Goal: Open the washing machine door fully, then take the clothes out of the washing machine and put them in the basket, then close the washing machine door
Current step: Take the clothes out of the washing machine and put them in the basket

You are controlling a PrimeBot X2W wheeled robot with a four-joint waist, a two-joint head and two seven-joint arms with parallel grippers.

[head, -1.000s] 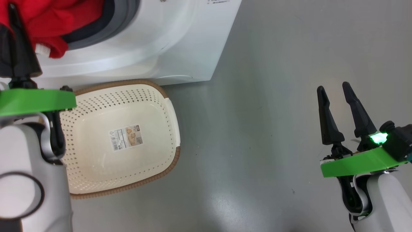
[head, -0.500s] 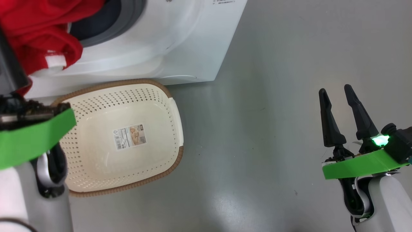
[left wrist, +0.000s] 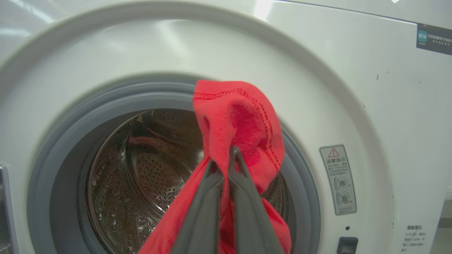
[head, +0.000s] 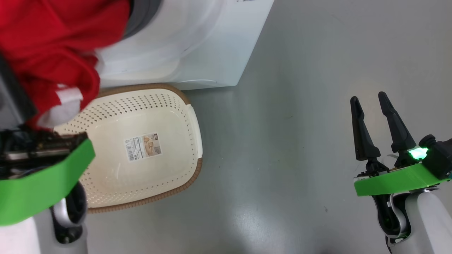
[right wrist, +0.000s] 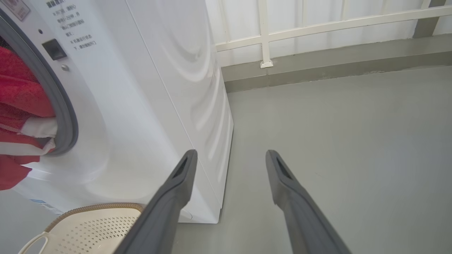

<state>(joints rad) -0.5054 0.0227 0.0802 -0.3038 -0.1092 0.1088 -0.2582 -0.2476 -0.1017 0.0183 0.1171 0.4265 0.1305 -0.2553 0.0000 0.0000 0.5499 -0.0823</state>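
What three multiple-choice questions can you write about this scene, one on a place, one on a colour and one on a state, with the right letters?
1. Where does the basket stand?
A. On the floor, in front of the washing machine
B. On top of the machine
C. On a table

2. What colour are the clothes in the left gripper?
A. Blue
B. Yellow
C. Red

3. How is the right gripper?
A. Shut on the clothes
B. Open and empty
C. Shut on the basket rim

Answers:
1 A: the head view shows it on the grey floor just before the machine's front.
2 C: the left wrist view shows red fabric pinched in the shut gripper.
3 B: its jaws stand apart over bare floor, with nothing between them.
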